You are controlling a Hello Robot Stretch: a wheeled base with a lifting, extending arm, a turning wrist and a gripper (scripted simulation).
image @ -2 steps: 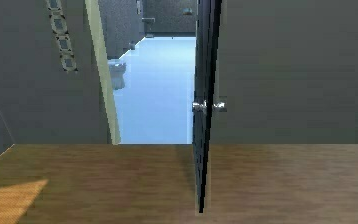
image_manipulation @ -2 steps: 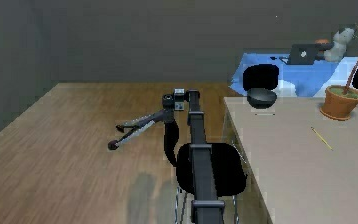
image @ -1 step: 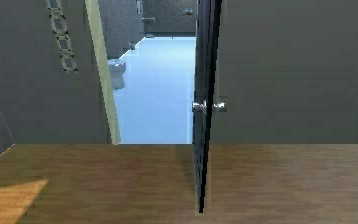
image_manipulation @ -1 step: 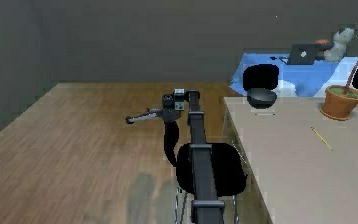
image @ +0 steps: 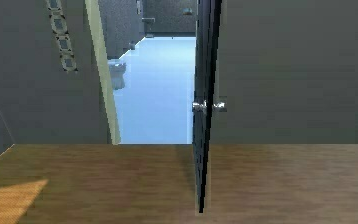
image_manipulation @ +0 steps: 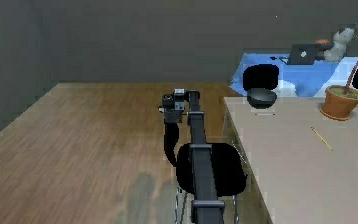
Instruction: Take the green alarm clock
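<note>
1. Forward view, left: a dark wall with frames (image: 62, 35) runs up to the doorway (image: 152, 85). Wood floor (image: 107, 180) lies bare in front of it.
2. Through the doorway the floor is pale blue and bare down its middle. A pale fixture (image: 117, 70) stands just inside the left jamb.
3. The door (image: 205, 120) stands edge-on to me at the doorway's right side. Its handle (image: 209, 105) sticks out both ways, and its bottom edge reaches well onto the wood.
4. Right of the door there is plain dark wall down to the floor.
5. Arm side view, left: bare wood floor (image_manipulation: 87, 140) runs out to the far wall, the widest free room I have.
6. The gripper (image_manipulation: 171, 125) is over bare floor and holds nothing. How its fingers stand I cannot tell.
7. The arm (image_manipulation: 200, 140) rises past a black chair (image_manipulation: 212, 172), which stands just beside the table edge (image_manipulation: 232, 130).
8. On the table are a bowl (image_manipulation: 260, 98) near the far corner, then a pencil (image_manipulation: 320, 137) and a plant (image_manipulation: 345, 98).
9. A blue bed (image_manipulation: 287, 72) lies beyond the table.
10. I cannot tell where the clock is.
</note>
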